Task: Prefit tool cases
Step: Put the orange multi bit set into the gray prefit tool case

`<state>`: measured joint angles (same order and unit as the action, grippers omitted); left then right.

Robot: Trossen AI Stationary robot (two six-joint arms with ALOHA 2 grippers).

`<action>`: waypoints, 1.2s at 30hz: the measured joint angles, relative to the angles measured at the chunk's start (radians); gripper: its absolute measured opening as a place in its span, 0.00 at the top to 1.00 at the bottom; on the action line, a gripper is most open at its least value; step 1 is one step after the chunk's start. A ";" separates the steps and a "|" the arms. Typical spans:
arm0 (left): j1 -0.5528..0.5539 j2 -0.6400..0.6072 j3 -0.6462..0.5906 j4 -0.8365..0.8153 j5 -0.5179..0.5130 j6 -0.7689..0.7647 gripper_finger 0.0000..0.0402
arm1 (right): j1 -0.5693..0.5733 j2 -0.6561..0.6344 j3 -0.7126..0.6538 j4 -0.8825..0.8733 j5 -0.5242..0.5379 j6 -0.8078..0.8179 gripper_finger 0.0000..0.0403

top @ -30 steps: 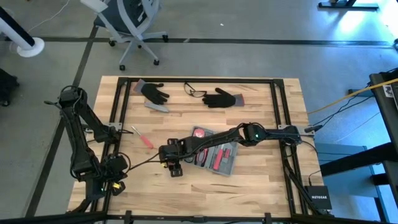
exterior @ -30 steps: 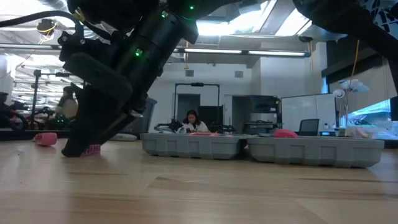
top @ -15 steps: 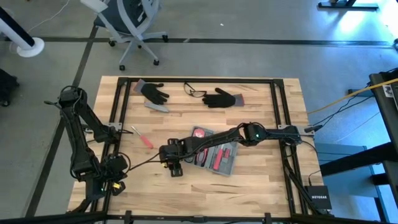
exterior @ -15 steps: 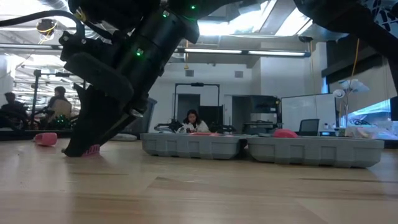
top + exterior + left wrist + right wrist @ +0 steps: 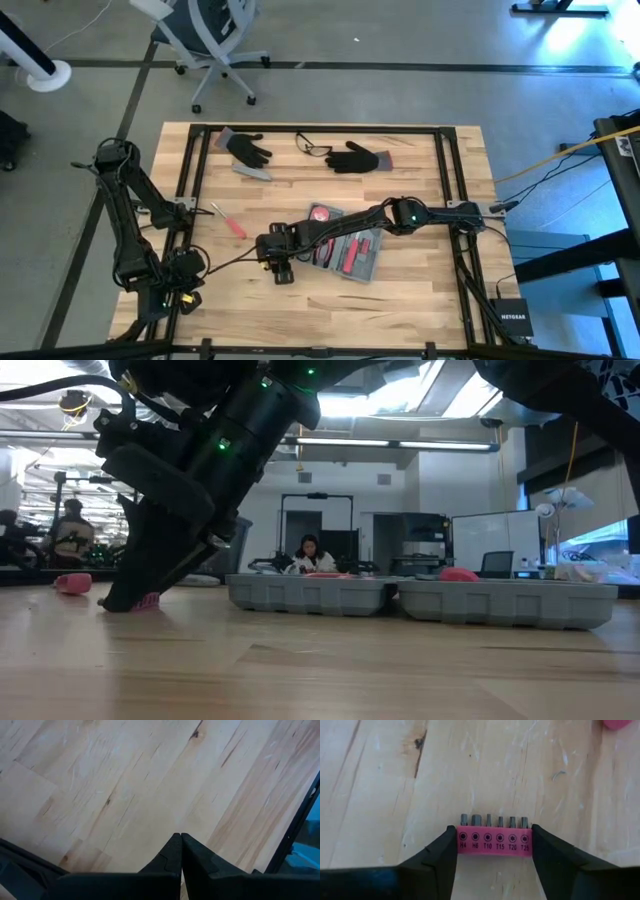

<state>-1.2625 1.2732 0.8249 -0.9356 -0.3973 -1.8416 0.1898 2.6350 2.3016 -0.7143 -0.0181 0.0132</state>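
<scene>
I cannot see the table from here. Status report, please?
Right gripper shut on red bit holder, at table. Left gripper shut, parked. Tool case lies open. Nothing in the way.

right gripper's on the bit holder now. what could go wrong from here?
1. The right gripper pinches the red bit holder only by its short ends, down on the table; it could pivot or slip when lifted.
2. The bits stand loose in the holder; tilting might shed one.
3. The tool case lies partly under the right arm, so the carry could nudge it or the tools inside.

The left gripper is shut and parked clear.
</scene>
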 joint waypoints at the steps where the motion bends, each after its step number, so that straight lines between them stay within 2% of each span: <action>1: 0.000 0.000 0.000 0.001 0.000 0.001 1.00 | 0.000 0.000 0.000 0.000 0.000 0.000 0.46; 27: 0.000 0.000 0.000 0.001 0.000 0.016 1.00 | -0.002 0.001 0.023 -0.004 0.001 0.000 0.47; 36: 0.000 0.000 0.000 -0.001 0.000 0.016 1.00 | -0.028 -0.022 0.023 -0.011 0.038 -0.001 0.47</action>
<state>-1.2626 1.2732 0.8249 -0.9363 -0.3973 -1.8252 0.1616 2.6131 2.3245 -0.7256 0.0201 0.0126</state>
